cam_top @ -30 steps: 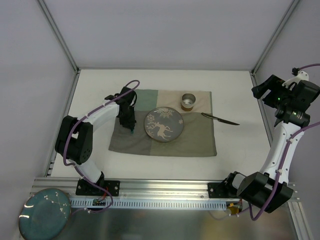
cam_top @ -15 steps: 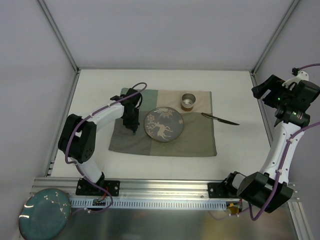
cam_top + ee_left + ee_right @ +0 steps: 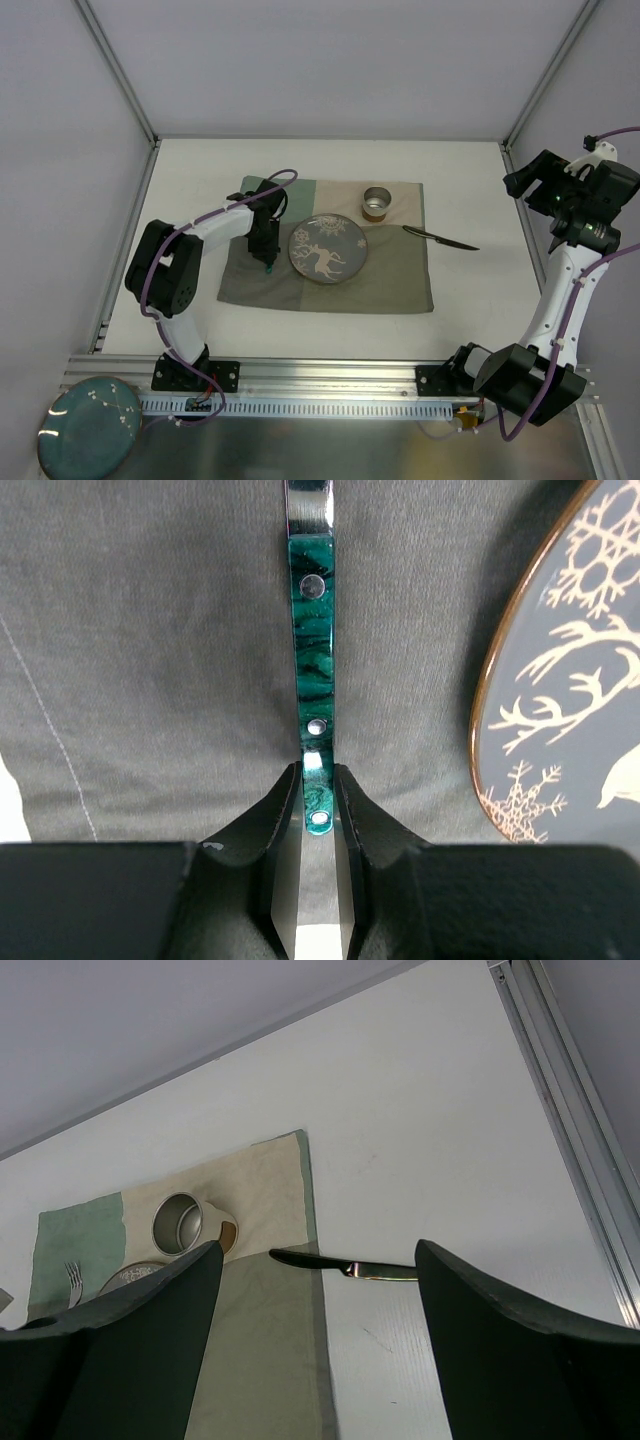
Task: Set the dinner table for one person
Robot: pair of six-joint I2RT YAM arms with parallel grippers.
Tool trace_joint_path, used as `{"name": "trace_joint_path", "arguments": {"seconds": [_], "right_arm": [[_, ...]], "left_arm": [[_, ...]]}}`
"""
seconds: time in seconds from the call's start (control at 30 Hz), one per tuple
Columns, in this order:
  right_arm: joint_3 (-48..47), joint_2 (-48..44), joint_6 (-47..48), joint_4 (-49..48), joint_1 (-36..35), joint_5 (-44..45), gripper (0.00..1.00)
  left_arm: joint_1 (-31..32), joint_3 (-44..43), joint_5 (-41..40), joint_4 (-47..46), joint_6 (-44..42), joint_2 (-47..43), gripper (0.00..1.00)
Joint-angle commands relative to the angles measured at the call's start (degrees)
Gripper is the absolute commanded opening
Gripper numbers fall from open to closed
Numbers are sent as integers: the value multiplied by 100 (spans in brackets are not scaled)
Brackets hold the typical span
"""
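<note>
My left jaws were drawn in close, pinching a fork (image 3: pixel 311 630) by the tail end of its green riveted handle. The handle ran straight out ahead of me over the grey-green part of the cloth mat (image 3: pixel 380 280); I could not tell whether it rested on the cloth or hung just above it. The plate (image 3: pixel 327 249) with the pale deer sat just beside the fork, apart from it. My right jaws were spread wide around nothing, raised high at the right side. Below them a knife (image 3: pixel 345 1265) lay with its tip on the mat's edge and its handle on the white surface (image 3: pixel 300 160). A metal cup (image 3: pixel 376 201) stood on the mat's far beige patch. That surface lay under the mat, reaching out to the frame bars.
</note>
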State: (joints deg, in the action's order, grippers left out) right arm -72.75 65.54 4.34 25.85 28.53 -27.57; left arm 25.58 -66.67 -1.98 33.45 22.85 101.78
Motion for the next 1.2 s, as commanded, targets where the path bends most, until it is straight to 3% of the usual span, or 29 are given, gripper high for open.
{"name": "trace_joint_path", "arguments": {"seconds": [0.0,0.1,0.27,0.3,0.47,0.73,0.9,1.07,1.17], "right_arm": [[-231,-120,58,-106,65,-143,82],[-196,-85,67,-106,56,-187,82],[-222,20,85,-53,64,-231,82],[-231,29,85,-53,65,-266,82],[-354,99,23,-115,56,-275,82],[-591,564,268,-97,21,-608,82],[-784,1031,1164,526,-304,-1084,82],[-697,813,1631,632,-498,-750,82],[-635,462,1895,755,-498,-697,83]], "left_arm": [[61,67,-22,-119,-149,105,0],[61,172,4,-234,-141,132,4],[52,208,-83,-287,-167,-69,18],[43,199,-83,-287,-184,-122,27],[43,6,-75,-269,-299,-491,48],[-62,-757,-364,-6,-588,-975,48],[-97,-1645,-374,-49,-930,-1388,48],[69,-2727,591,-304,-2107,-1161,48],[473,-3132,645,-339,-3092,-854,48]]}}
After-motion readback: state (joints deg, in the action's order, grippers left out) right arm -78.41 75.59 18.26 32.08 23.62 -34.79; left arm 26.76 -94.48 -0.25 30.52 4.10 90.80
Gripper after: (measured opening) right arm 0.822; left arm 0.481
